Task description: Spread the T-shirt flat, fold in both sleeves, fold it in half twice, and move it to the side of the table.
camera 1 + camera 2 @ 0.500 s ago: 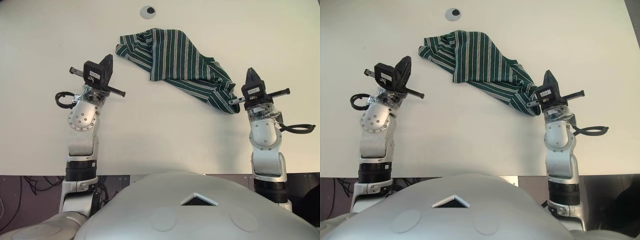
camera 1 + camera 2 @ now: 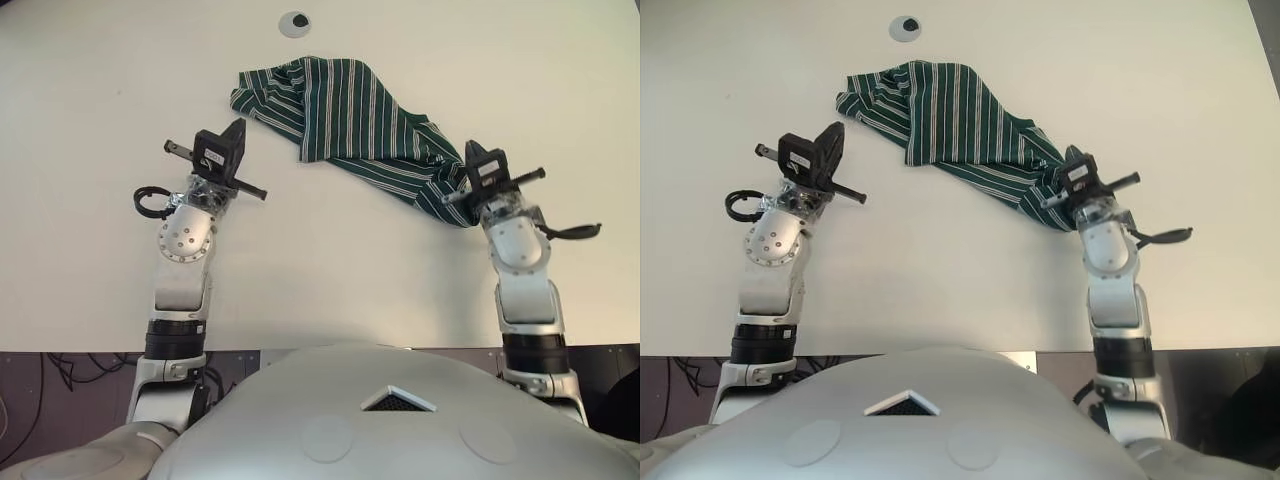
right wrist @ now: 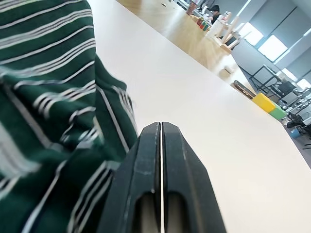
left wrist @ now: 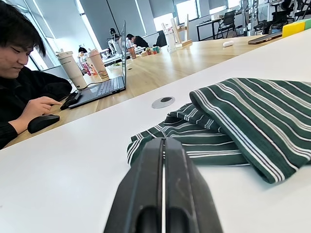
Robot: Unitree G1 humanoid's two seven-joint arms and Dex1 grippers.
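right hand (image 2: 474, 155) moved inward, beside t-shirt (image 2: 350, 110) corner

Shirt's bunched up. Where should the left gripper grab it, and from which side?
Grip the T-shirt at its far-left corner, nearest the left gripper. Come in low from the robot's left, jaws opened first: the folded edge there lies flat on the table and faces that gripper.

We see a white table (image 2: 100, 60) with a small round grey cap (image 2: 295, 23) near its far edge.
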